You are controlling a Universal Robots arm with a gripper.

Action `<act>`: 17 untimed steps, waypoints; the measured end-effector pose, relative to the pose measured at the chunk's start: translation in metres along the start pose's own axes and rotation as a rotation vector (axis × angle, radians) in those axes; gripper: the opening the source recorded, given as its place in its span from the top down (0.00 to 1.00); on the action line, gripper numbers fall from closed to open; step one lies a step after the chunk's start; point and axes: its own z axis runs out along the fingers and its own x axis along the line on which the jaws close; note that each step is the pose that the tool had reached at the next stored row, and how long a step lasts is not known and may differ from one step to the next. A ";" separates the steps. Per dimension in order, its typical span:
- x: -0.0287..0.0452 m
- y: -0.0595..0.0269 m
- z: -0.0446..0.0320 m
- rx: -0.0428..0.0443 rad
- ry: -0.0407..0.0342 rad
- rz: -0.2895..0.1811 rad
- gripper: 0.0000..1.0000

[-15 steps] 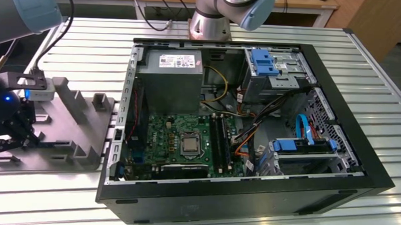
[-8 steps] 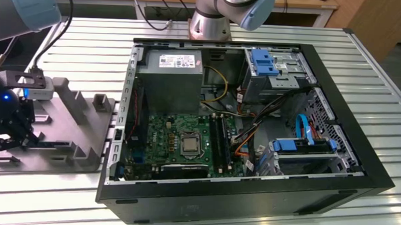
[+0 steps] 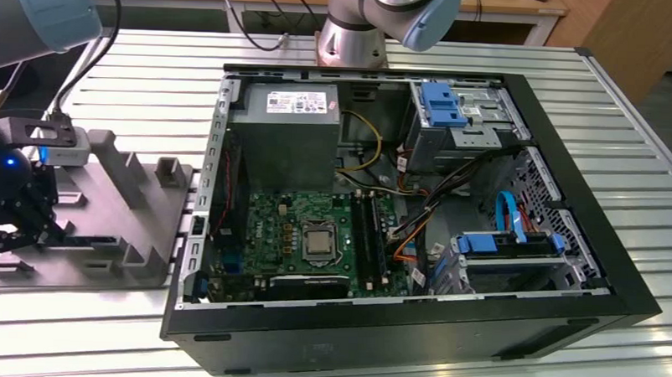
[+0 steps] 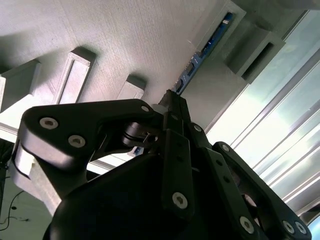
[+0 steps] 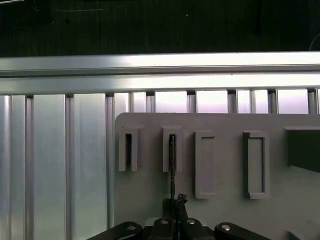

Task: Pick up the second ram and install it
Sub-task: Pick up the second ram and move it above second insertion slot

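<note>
The second ram is a thin blue-green strip standing on edge in a slot of the grey holder block. In the first wrist view the ram shows as a dark thin line running from the slot to my fingertips. My gripper is shut on the near end of the strip, with the black fingers pressed together on it. In the exterior view the gripper sits low over the holder block, at the exterior view's left of the open computer case.
Inside the case lie the green motherboard with its long black memory slots, the grey power supply, loose cables and blue drive brackets. The holder block has several other upright slots. A slatted metal table carries everything.
</note>
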 end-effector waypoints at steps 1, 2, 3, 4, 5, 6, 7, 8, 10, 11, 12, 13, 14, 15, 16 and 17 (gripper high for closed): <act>0.0000 0.0001 -0.0003 0.0000 -0.0004 0.000 0.88; 0.0000 0.0001 -0.0012 -0.0002 -0.0006 0.000 0.88; 0.0000 0.0001 -0.0021 0.0000 -0.0011 0.000 0.88; -0.0001 0.0001 -0.0028 0.0000 -0.0015 0.000 0.88; -0.0001 0.0001 -0.0028 0.0001 -0.0016 0.000 0.88; -0.0001 0.0000 -0.0028 0.0001 -0.0017 0.000 0.88; -0.0001 0.0000 -0.0028 0.0001 -0.0017 0.000 0.88; -0.0001 0.0000 -0.0028 0.0001 -0.0017 0.000 0.88; 0.0000 0.0001 -0.0029 0.0000 -0.0017 0.000 0.88; 0.0000 0.0001 -0.0029 -0.0001 -0.0016 0.000 0.88; 0.0000 0.0001 -0.0029 -0.0001 -0.0016 0.000 0.88; -0.0001 0.0000 -0.0029 0.0000 -0.0017 0.000 0.88; 0.0000 0.0001 -0.0029 0.0000 -0.0016 0.000 0.88; -0.0001 0.0000 -0.0029 0.0000 -0.0017 0.000 0.88; -0.0001 0.0001 -0.0029 0.0000 -0.0017 0.000 0.88; 0.0000 0.0001 -0.0030 0.0000 -0.0017 0.000 0.88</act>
